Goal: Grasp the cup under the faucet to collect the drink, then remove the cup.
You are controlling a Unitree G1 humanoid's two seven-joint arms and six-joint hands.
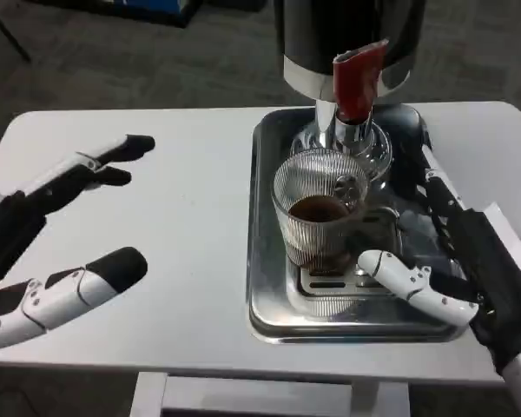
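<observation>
Right hand [456, 261], fingers spread, flanks the ribbed glass cup [319, 217] without gripping it. Cup, holding dark drink, sits on a steel tray [269, 295] beneath the red-handled faucet [356, 82]. Left hand [56, 234] hovers open, well apart.

Left hand [48, 239]: long segmented fingers, white shells along the backs, rounded black tips, black palm side; small dark screw holes dot the white shell of the lower finger. Right hand [469, 261]: black body, white finger segments with dark screw dots, white plate along the outer edge.
</observation>
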